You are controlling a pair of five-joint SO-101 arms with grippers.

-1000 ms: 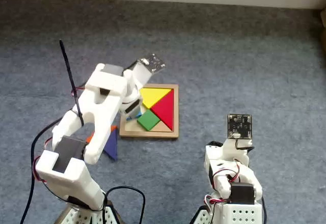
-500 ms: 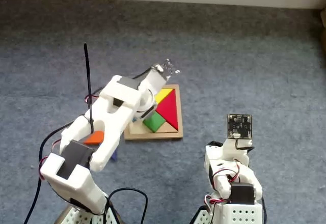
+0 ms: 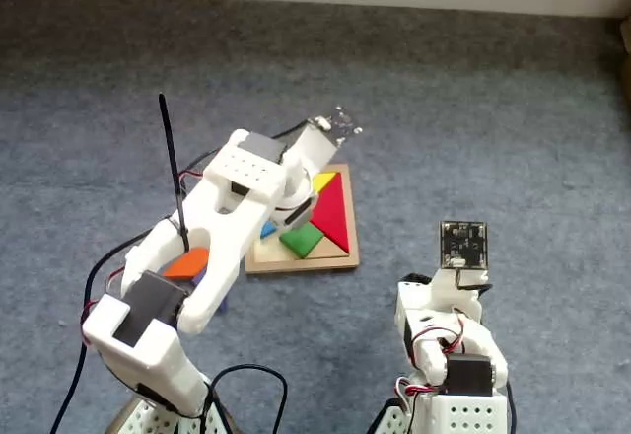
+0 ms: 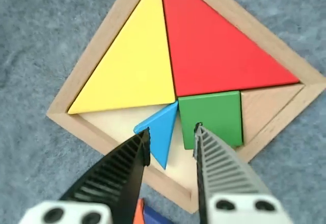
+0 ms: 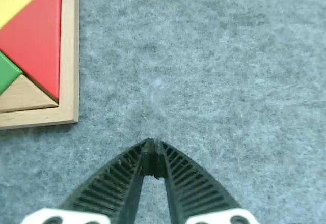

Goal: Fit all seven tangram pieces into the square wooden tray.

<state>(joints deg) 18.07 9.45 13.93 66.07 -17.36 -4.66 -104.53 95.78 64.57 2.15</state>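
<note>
Observed from the high view, left to right. An orange piece (image 3: 185,262) and a dark blue piece (image 3: 203,278) lie on the grey carpet (image 3: 513,108) outside the tray, touching or just beside each other. Both are mostly hidden by the left arm (image 3: 212,237), so their long axes cannot be judged.

The left arm extends over the near-left part of the wooden tray (image 3: 301,265), which sits slightly skewed on the carpet.

In the left wrist view, the left gripper (image 4: 171,131) hangs over the tray with its jaws apart, clamped on nothing. A light blue triangle (image 4: 159,132) lies between the fingers in the tray's bare recess. Its long axis runs from the tray's centre towards the rim (image 4: 98,48), and its narrow tip points at the rim. Whether one fingertip touches its corner cannot be told.

The yellow triangle (image 4: 132,71) and the red triangle (image 4: 214,46) are seated, with their long edges along adjoining rims and their apexes meeting at the centre. The green square (image 4: 211,117) sits below that meeting point, just beside the light blue triangle.

The right arm (image 3: 449,340) stands well apart from the tray. The right gripper (image 5: 153,147) is above bare carpet with its jaws together and empty.
</note>
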